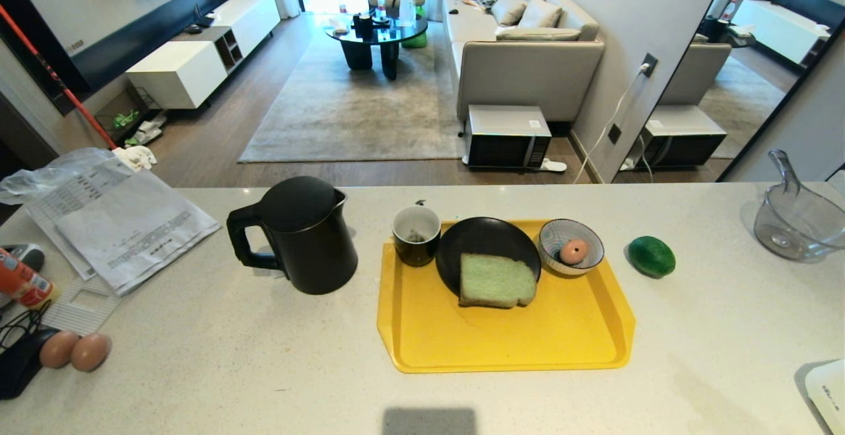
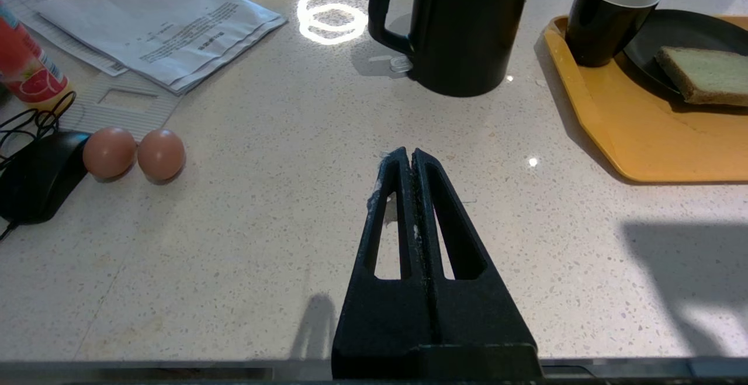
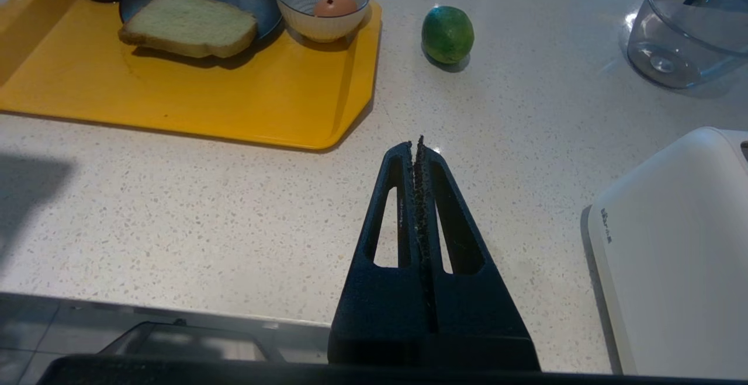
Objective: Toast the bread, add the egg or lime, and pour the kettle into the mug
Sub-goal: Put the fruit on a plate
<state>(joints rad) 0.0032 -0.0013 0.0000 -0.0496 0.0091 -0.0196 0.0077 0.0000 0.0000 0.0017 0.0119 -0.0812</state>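
- Speckled pale countertop [image 1: 198, 369] filled my screens, with a living room beyond its far edge.
- Nearest me, the left gripper [image 2: 412, 160] hung well above bare counter, fingers pressed together, holding nothing.
- The right gripper [image 3: 416, 150] was likewise pressed tight and empty, by the near corner of the yellow tray [image 1: 502, 342].
- Neither arm appeared in my head view; only the wrist cameras showed them.
- Mid-counter, the bread [image 1: 495, 281] lay mostly on the black plate [image 1: 485, 240], its near edge just past the rim.
- The mug [image 1: 416, 234] stood on the tray's far left corner, the kettle [image 1: 300, 234] just beside the tray on bare counter.
- A striped bowl [image 1: 572, 247] held an egg [image 1: 574, 251]; the lime [image 1: 651, 256] lay on the counter right of the tray.
- I judged the toasting step not yet begun: the bread was pale.
- Next I'd need the right fingers to spread and take the slice by its overhanging edge.
- My right wrist view alone showed a white appliance [image 3: 672, 245] broadly, possibly the toaster; the left wrist showed two loose eggs [image 2: 134, 152].
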